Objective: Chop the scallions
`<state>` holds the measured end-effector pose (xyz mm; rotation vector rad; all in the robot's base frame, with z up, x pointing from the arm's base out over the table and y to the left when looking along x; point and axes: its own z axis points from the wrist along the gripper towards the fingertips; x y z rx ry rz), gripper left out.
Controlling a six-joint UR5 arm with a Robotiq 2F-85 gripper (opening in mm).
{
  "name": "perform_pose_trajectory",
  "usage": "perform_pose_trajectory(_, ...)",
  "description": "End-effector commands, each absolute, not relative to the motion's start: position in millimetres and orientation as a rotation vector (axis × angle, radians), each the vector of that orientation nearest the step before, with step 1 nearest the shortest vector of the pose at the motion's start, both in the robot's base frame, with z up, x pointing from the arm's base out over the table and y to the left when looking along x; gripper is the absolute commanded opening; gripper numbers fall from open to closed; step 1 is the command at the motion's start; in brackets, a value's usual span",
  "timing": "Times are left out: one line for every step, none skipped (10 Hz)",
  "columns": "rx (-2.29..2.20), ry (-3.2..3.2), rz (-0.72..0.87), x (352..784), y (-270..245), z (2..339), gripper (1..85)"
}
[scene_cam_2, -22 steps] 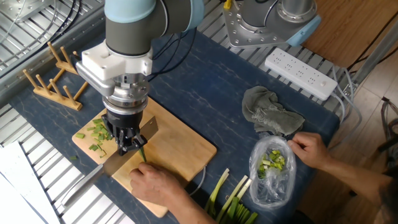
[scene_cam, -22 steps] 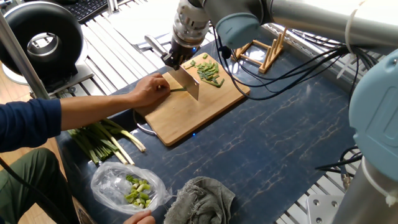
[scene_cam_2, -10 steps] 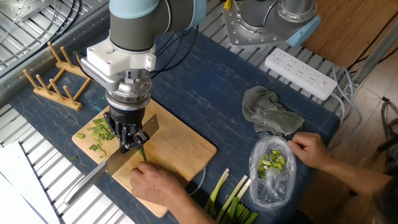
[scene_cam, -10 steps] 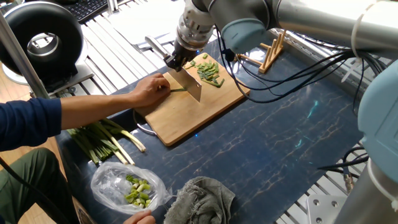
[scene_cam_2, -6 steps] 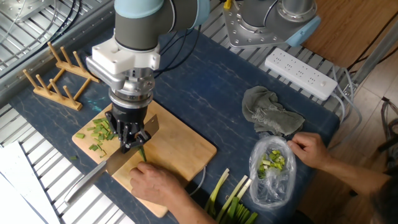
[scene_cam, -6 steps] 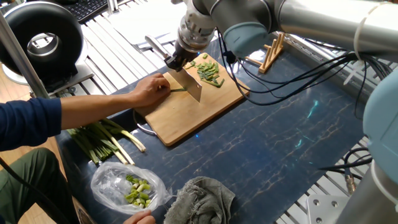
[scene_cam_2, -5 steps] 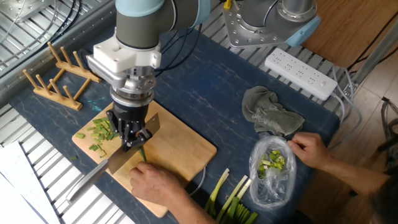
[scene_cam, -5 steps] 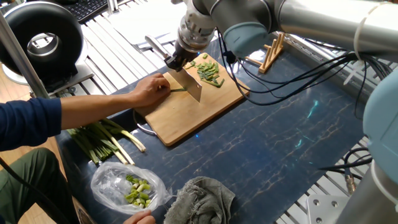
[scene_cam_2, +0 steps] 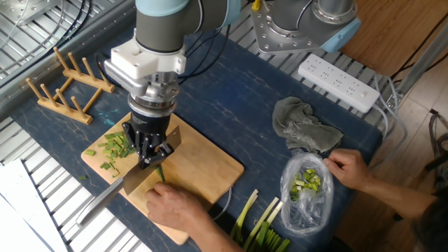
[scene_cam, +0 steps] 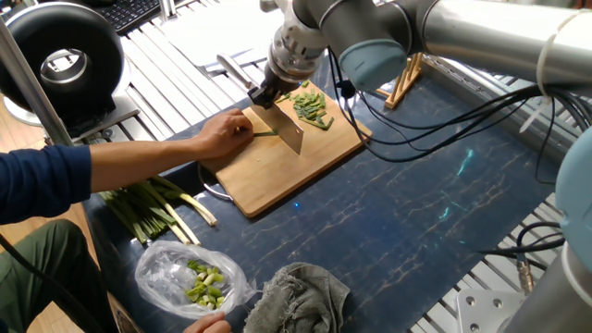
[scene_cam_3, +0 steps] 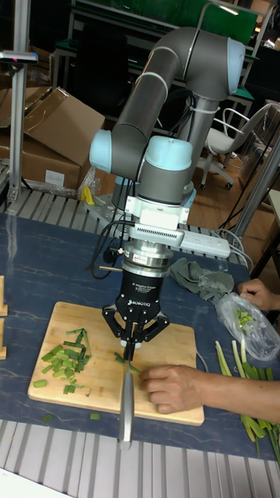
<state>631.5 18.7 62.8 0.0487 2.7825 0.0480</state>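
Nearest the tall fixed camera, the knife (scene_cam_3: 127, 405) handle juts past the front edge of the cutting board (scene_cam_3: 167, 346) while my claw (scene_cam_3: 132, 333) stays pinched on the knife, blade edge down on the wood. Just beside the blade, a person's hand (scene_cam_3: 173, 387) pins the uncut scallions (scene_cam: 265, 133), a short green length showing between fingers and steel. Beside the blade lies the heap of chopped bits (scene_cam_3: 67, 362), loose green pieces on the board's left side in the tall fixed view. I judge the job well along: a good pile is cut, only a short stub shows past the fingers, and how much the hand hides I cannot tell. Further off on the counter (scene_cam: 398, 222) sits the thicker bundle of stalks (scene_cam: 153, 208), untouched. Against half a second ago, my wrist has shifted slightly toward the hand's side; the blade sits nearly the same, the pile unchanged.
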Motion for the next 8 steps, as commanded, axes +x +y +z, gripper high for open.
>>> perform_pose_trajectory(0.063,2.791,0.059,625.6,19.6,64.5,1.3)
perform_pose_trajectory(0.062,2.794,0.055,624.2,19.5,63.6,1.3)
perform_pose_trajectory(0.062,2.794,0.055,625.0,19.5,62.6,1.3)
perform_pose_trajectory(0.063,2.791,0.059,627.7,21.5,62.4,1.3)
perform_pose_trajectory(0.069,2.793,0.056,632.8,24.3,62.8,1.3)
perform_pose_trajectory(0.071,2.793,0.056,637.7,26.1,63.6,1.3)
perform_pose_trajectory(0.066,2.793,0.061,640.9,25.6,65.1,1.3)
perform_pose_trajectory(0.063,2.791,0.071,643.0,25.4,67.6,1.3)
